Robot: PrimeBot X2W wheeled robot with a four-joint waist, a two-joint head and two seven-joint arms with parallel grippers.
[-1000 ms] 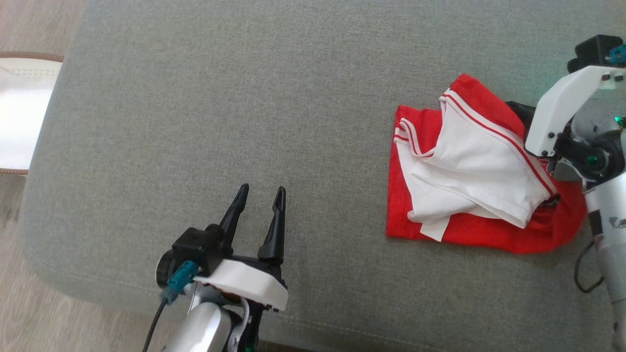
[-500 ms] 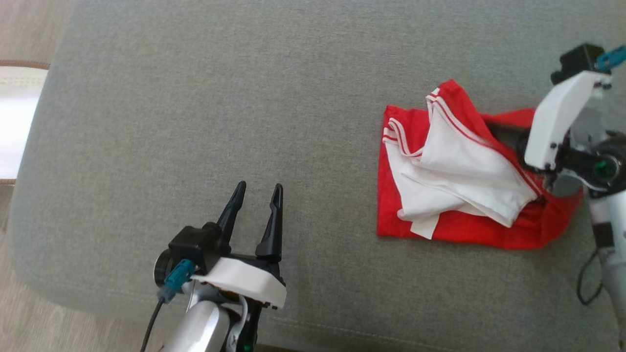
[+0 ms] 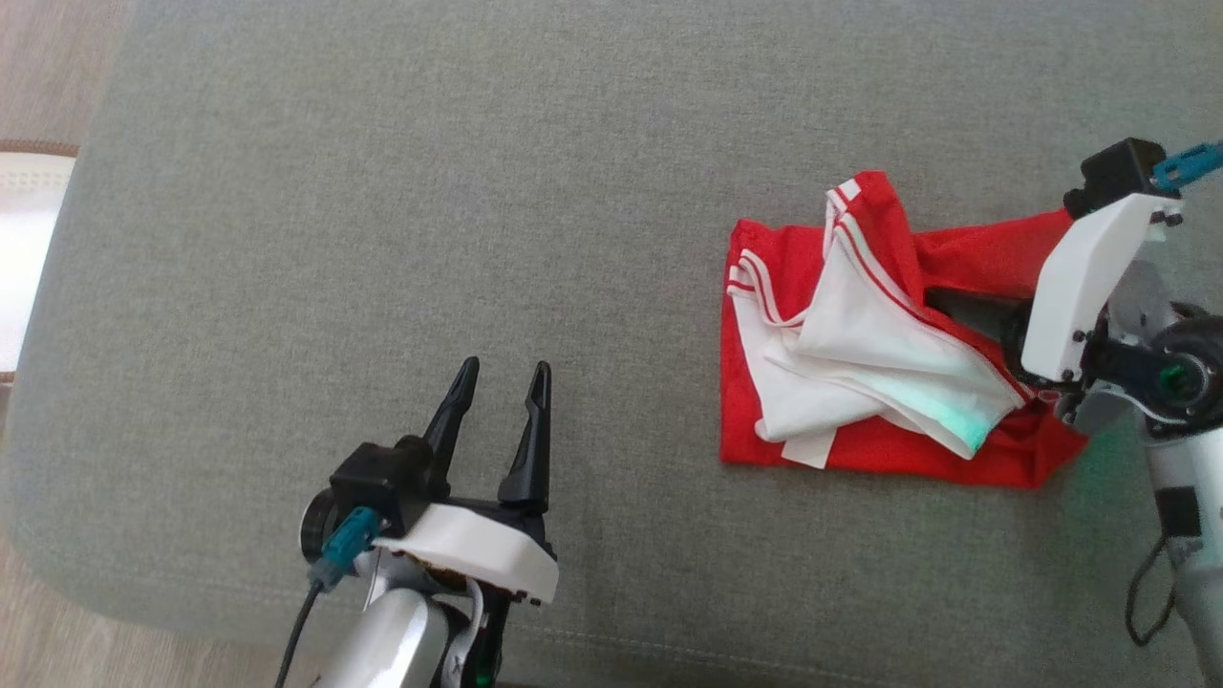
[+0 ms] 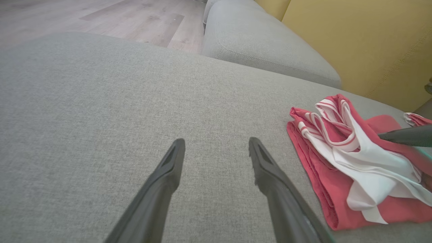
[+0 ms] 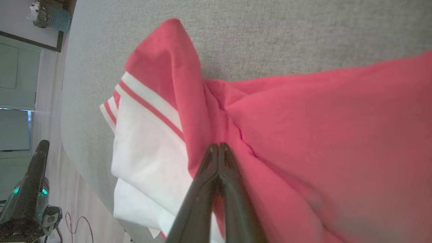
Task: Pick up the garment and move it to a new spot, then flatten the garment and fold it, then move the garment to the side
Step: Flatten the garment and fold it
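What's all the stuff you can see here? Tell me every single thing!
garment: two, red and white with stripes, one crumpled on the right part of the big cushion, one beyond it at the far right edge
big cushion: one, grey, under the crumpled garment
second cushion: one, grey, beyond the big cushion
yellow panel: one, yellow, behind the cushions; wall or backrest, cannot tell
floor: one, pale wood, around the big cushion
white thing: one, white with a brown rim, on the floor at the far left; cannot tell what it is
left gripper: one, dark fingers, open over bare cushion
right gripper: one, dark fingers, shut on the crumpled garment's red cloth
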